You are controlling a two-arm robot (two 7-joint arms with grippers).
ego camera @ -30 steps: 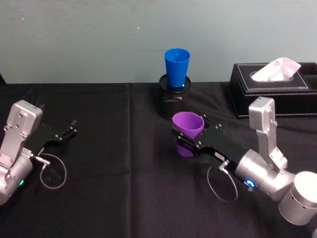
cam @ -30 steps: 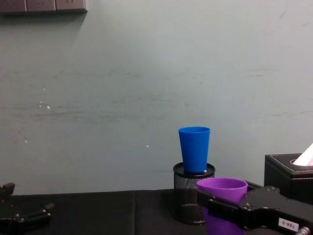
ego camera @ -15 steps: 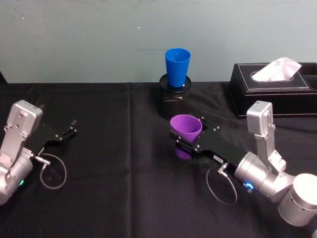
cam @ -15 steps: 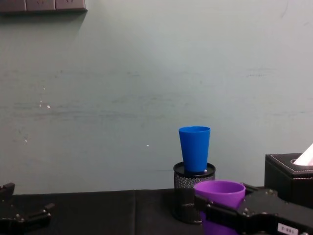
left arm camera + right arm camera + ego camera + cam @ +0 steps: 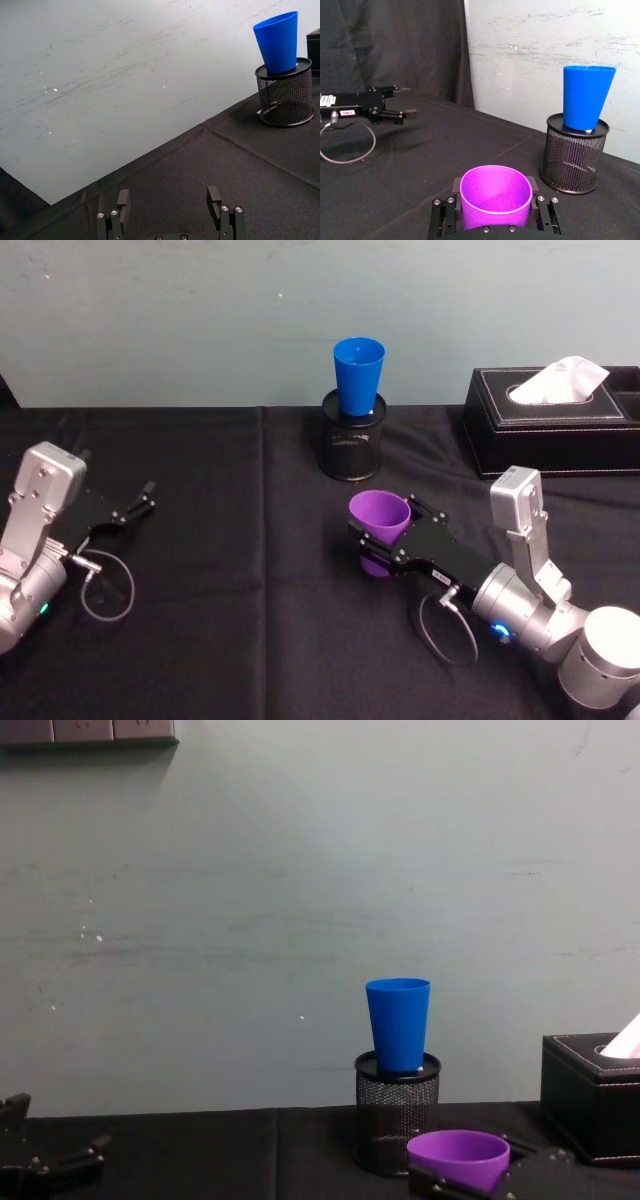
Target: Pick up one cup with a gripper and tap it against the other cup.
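Note:
The purple cup (image 5: 378, 519) stands upright between the fingers of my right gripper (image 5: 379, 546), which is shut on it low over the black tablecloth, right of centre. In the right wrist view the purple cup (image 5: 495, 197) sits between the black fingers (image 5: 455, 186). The blue cup (image 5: 358, 374) stands upright on an upturned black mesh pen holder (image 5: 352, 446) at the back, well beyond the purple cup and apart from it. The chest view has the purple cup (image 5: 458, 1157) below and right of the blue cup (image 5: 397, 1024). My left gripper (image 5: 138, 503) rests open at the far left.
A black tissue box (image 5: 555, 424) with a white tissue stands at the back right, near my right arm. The pale wall runs close behind the pen holder (image 5: 395, 1120). My left gripper (image 5: 167, 204) faces open black cloth, with the blue cup (image 5: 277, 42) far off.
My right gripper has drawn back toward me and lower with the purple cup, widening the gap to the blue cup. The left arm has not moved.

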